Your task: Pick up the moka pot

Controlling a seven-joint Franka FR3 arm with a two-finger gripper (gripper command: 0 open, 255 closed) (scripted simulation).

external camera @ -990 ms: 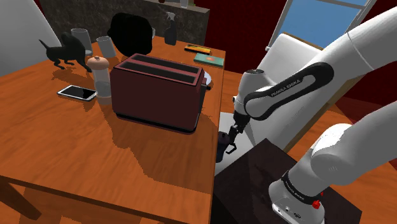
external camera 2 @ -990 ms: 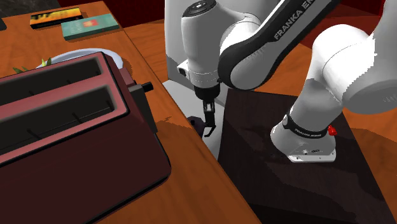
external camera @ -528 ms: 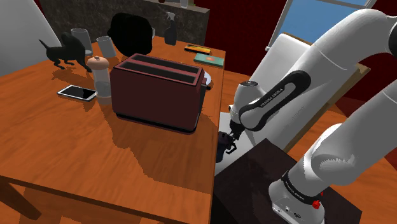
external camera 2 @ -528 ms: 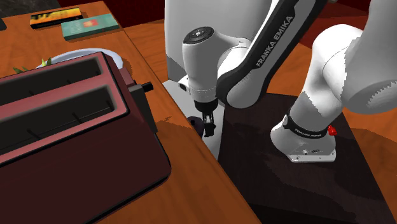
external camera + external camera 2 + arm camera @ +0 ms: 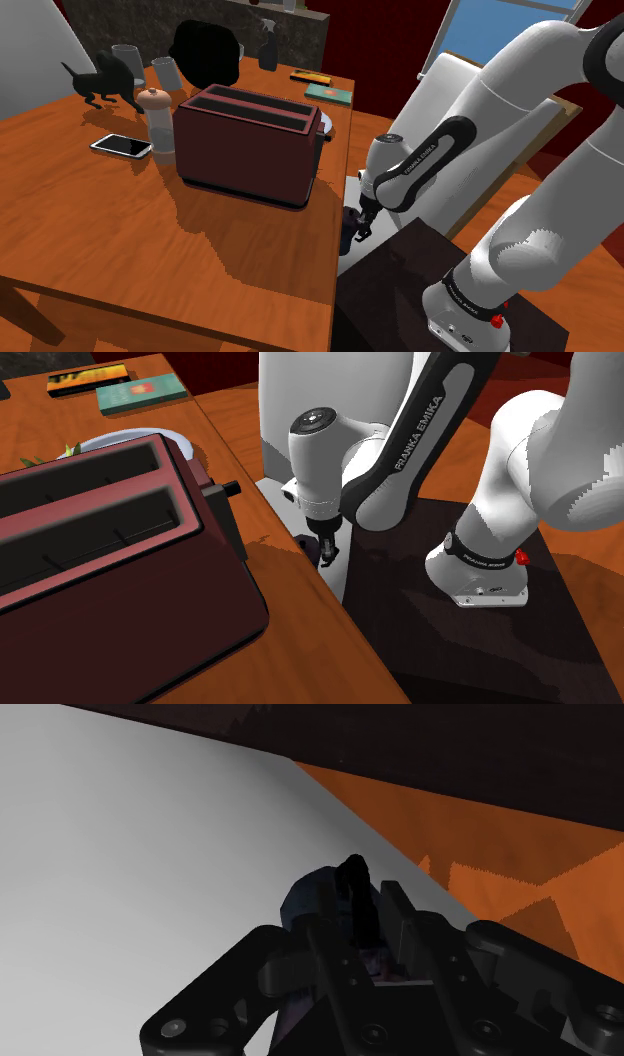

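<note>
Work down low: my claw (image 5: 358,226) hangs in the gap between the orange wooden table (image 5: 150,250) and my dark stand (image 5: 400,290). My arm bends over from the stand and points the hand nearly straight down.

The moka pot (image 5: 346,232) is right under it. It is a small dark pot standing on a pale grey surface (image 5: 130,884) that lies beside the table's edge, to the shoulder view's right of the table and nearer than the toaster's end. In the wrist view the moka pot (image 5: 305,904) looks dark blue-grey, and its body shows just beside one of my fingers (image 5: 352,894). The two fingers stand narrow, close together but not meeting, and they clasp a part of the pot between them. Which part it is, I cannot tell. In the second exterior view my claw (image 5: 326,552) sits just past the table's edge, with the moka pot (image 5: 303,539) peeping out dark beside it.

On the table a big dark red two-slot toaster (image 5: 250,145) stands near the pot, its lever knob (image 5: 233,487) pointing toward my arm. To the shoulder view's left of it are a clear grinder (image 5: 155,110) with a brown top and a phone (image 5: 122,146) lying flat. Farther back are a black dog figure (image 5: 100,80), a spray bottle (image 5: 268,45) and two flat books (image 5: 328,93). A white plate (image 5: 120,440) lies just behind the toaster.
</note>
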